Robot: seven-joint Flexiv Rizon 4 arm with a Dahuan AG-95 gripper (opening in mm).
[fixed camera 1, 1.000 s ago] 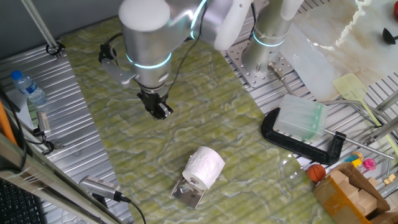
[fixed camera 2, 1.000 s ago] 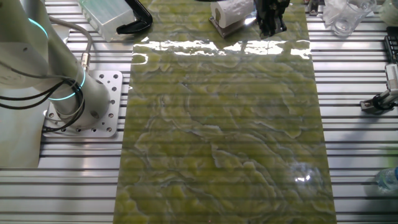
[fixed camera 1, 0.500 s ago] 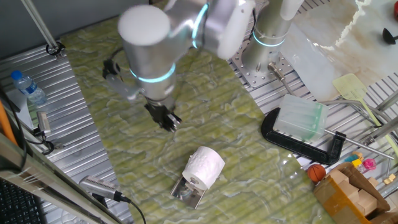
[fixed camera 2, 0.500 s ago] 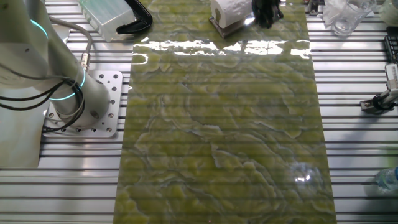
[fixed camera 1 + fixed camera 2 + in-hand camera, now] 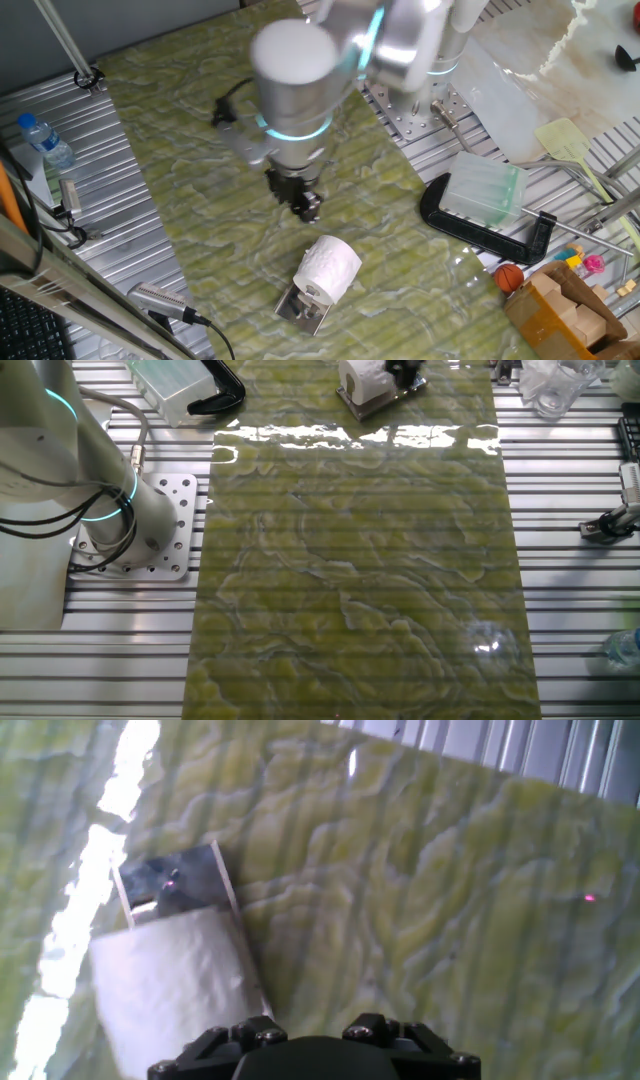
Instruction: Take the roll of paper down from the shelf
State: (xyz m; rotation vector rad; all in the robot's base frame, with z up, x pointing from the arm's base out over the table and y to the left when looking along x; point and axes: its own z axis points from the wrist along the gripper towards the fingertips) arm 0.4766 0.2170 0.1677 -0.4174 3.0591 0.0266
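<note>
Gripper: black two-finger gripper (image 5: 306,205) hung over the green mat (image 5: 200,150), just beside the roll of paper (image 5: 328,268) and apart from it; its jaws were partly spread
Roll of paper: white roll rested on the shelf (image 5: 300,310), lying on its side, core end facing the camera in one fixed view
Shelf: shiny metal plate lay flat on the mat, one end showing past the roll (image 5: 170,985) in the hand view (image 5: 175,880)
Other fixed view: roll (image 5: 362,377) and plate (image 5: 352,402) sat at the far edge of the mat, gripper (image 5: 405,370) close beside the roll
Surroundings: translucent plastic box (image 5: 484,190) rested in a black clamp (image 5: 480,230), well apart from the roll; water bottle (image 5: 45,140) lay on the slatted table (image 5: 130,240)
</note>
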